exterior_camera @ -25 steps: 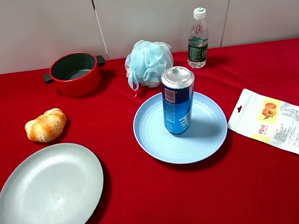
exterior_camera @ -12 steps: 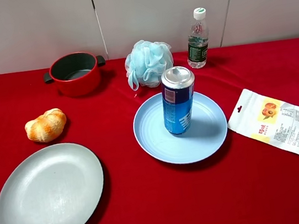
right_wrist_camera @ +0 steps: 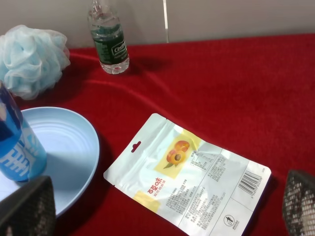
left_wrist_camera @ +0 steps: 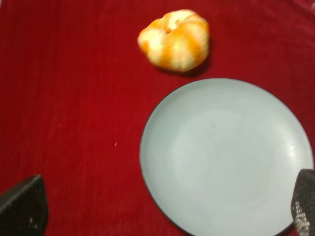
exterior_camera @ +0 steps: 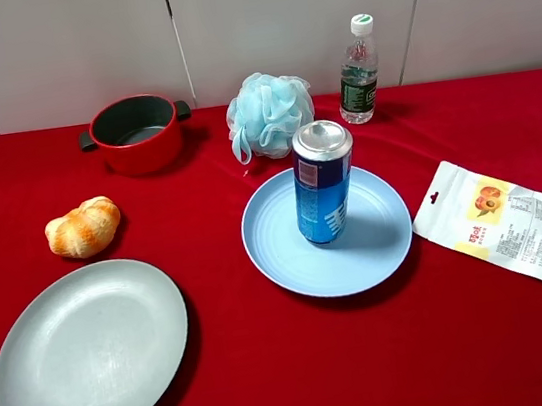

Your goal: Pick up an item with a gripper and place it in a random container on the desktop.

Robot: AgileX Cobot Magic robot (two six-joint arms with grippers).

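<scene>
The tall blue can (exterior_camera: 324, 183) with a silver top stands upright on the round light blue plate (exterior_camera: 382, 238) in the middle of the red-clothed desktop (exterior_camera: 274, 364). The can (right_wrist_camera: 15, 147) and the plate (right_wrist_camera: 74, 147) also show in the right wrist view. Neither gripper shows in the exterior high view. My left gripper (left_wrist_camera: 162, 209) is open, its fingertips (left_wrist_camera: 22, 209) wide apart above the grey-green plate (left_wrist_camera: 226, 157). My right gripper (right_wrist_camera: 162, 211) is open and empty, above the snack pouch (right_wrist_camera: 187, 177).
A red pot (exterior_camera: 136, 133) stands at the back left, a blue bath pouf (exterior_camera: 268, 112) and a water bottle (exterior_camera: 359, 71) at the back. A bread roll (exterior_camera: 83, 227) lies left, the grey-green oval plate (exterior_camera: 90, 352) front left, the white snack pouch (exterior_camera: 504, 224) right.
A dark shape at the far left edge one second ago has gone from the exterior high view. Nothing on the desktop has moved.
</scene>
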